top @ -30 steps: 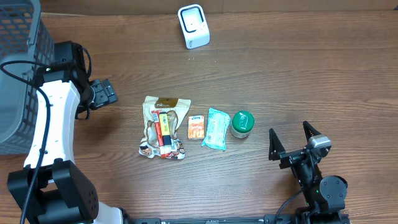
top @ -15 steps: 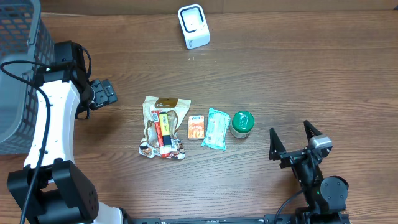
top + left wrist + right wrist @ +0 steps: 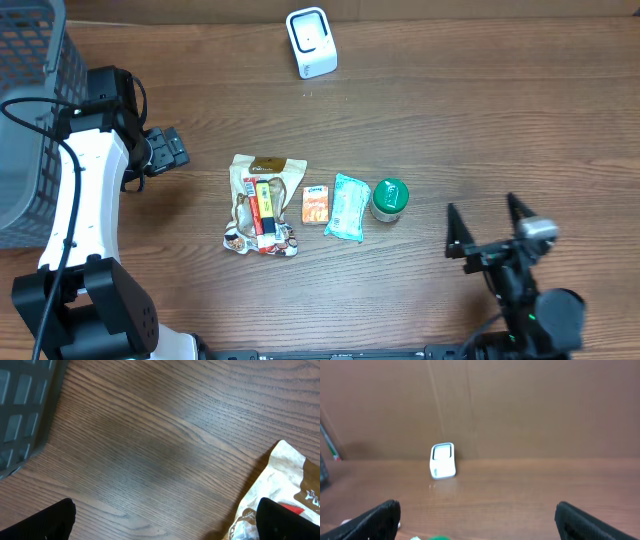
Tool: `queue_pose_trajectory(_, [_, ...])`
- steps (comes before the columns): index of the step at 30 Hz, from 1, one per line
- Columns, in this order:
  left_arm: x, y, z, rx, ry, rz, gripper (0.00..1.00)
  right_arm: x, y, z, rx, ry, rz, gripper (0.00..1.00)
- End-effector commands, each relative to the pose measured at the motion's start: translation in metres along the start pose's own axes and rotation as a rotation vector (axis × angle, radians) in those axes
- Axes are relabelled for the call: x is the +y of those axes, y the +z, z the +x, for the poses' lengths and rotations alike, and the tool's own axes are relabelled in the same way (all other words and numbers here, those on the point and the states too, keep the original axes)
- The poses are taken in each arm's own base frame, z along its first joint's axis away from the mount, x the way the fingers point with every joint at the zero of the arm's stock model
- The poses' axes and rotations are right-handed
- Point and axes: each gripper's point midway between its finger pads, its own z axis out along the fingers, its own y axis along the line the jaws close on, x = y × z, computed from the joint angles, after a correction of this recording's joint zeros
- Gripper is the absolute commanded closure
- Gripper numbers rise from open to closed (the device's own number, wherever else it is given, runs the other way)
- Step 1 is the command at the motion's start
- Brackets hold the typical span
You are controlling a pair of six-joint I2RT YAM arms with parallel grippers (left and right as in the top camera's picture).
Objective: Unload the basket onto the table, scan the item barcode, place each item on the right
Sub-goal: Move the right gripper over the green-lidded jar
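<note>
Four items lie in a short row at the middle of the wooden table (image 3: pixel 480 110), and nothing shows which one is to be scanned first: a printed snack pouch (image 3: pixel 264 205) on the left, then a small orange packet (image 3: pixel 316 204), a pale blue sachet (image 3: pixel 348 207) and a green-lidded jar (image 3: pixel 390 198) touching or just beside the sachet. The white barcode scanner (image 3: pixel 311 42) stands at the far edge, well apart from them, its window facing the robot. Both pincers are released and hold nothing: the left gripper (image 3: pixel 176 148) hangs between the grey basket (image 3: pixel 30 100) and the pouch, and the right gripper (image 3: pixel 481 205) sits right of the jar with its jaws spread wide. The pouch, packet and sachet each lie flat with the long axis running from the near side towards the scanner side, the pouch's brown header at the far end and the sachet tilted slightly. They look light, soft and crinkly, so each is probably best pinched at an edge or sealed end, where a finger can slip under. The jar appears to stand upright, lid up. It looks rigid, heavier and perhaps slick, so a grip across its round body below the lid seems safest. No barcode can be made out on any of them.
</note>
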Motion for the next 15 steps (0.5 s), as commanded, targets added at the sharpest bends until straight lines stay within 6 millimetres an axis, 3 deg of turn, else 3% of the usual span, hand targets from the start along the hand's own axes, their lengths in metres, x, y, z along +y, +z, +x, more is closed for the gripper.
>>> queue_pose_trajectory(1, [0.0, -0.001, -0.004, -0.004, 0.013, -0.001, 0.0, -0.004, -0.011, -0.047, -0.022, 0.001, 0.061, 0.0])
queue_pose_trajectory(15, [0.0, -0.001, -0.004, -0.004, 0.013, -0.001, 0.0, 0.012, -0.005, -0.163, 0.371, 0.038, 0.093, 0.0])
